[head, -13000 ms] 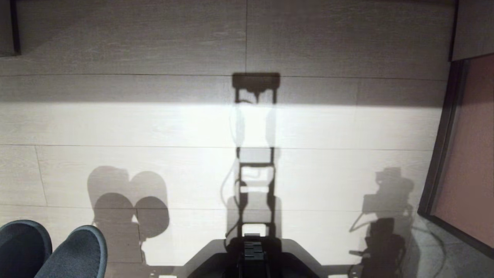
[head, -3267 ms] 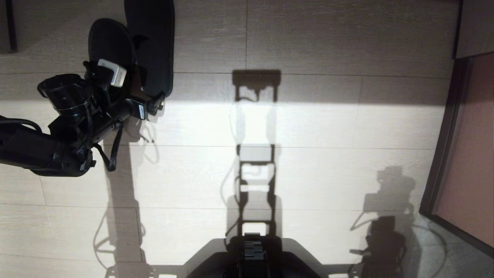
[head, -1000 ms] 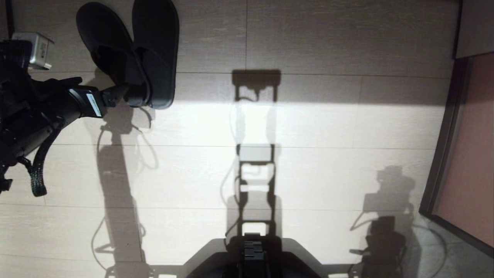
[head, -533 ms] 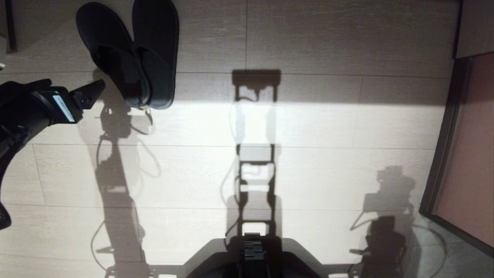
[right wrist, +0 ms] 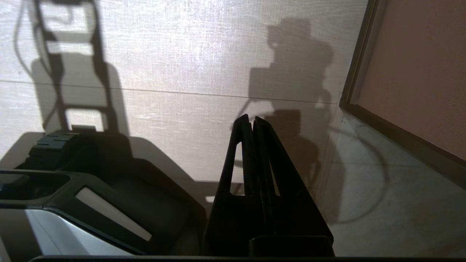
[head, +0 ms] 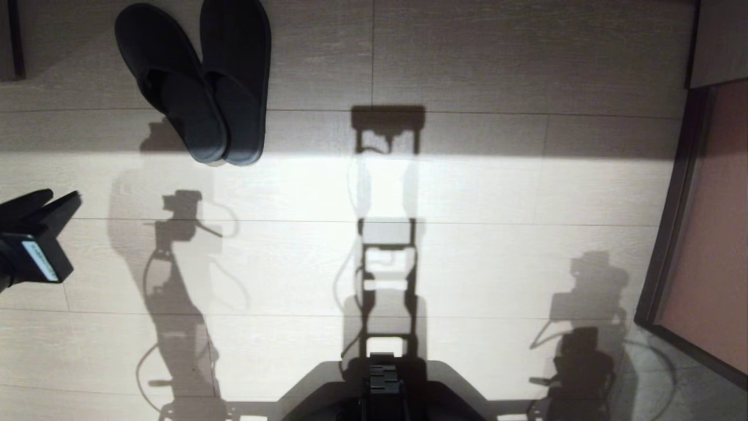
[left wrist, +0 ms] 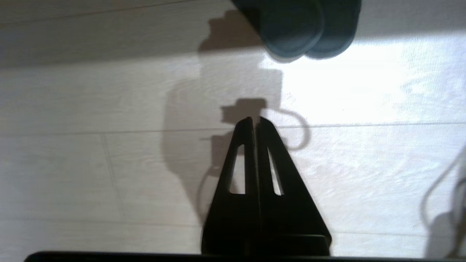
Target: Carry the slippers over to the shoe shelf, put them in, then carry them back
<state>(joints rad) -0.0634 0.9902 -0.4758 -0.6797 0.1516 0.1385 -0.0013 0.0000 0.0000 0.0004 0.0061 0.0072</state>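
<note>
Head view, around: pale wood floor with long plank lines, a bright band of light across the middle, and dark robot shadows lying on it.
Head view, right side: a dark frame runs down the floor's edge, with a pinkish-brown panel behind it.
Head view, near edge: the robot's dark base sits at the middle.
Head view, slippers: two slippers, dark, flat on the floor at the far left. They lie side by side and touch, one partly over the other, rounded ends toward the robot.
Head view, in the way: nothing lies between the slippers and the left claw, only bare floor.
Head view, left claw: the left claw pokes in at the left edge, well apart from the slippers. It holds nothing.
Left wrist view, around: the same pale floor, with the claw's shadow under it.
Left wrist view, slippers: two rounded slipper ends show past the claw's tip, not touching it.
Left wrist view, claw: the left claw is clenched, its two fingers pressed together at the tip. It is empty and hangs above the floor.
Right wrist view, around: floor, the dark frame, the pinkish panel, a greyer floor patch, and the robot's base beside the claw.
Right wrist view, claw: the right claw is clenched too, fingers together, holding nothing.
Count: two slippers, two claws.
</note>
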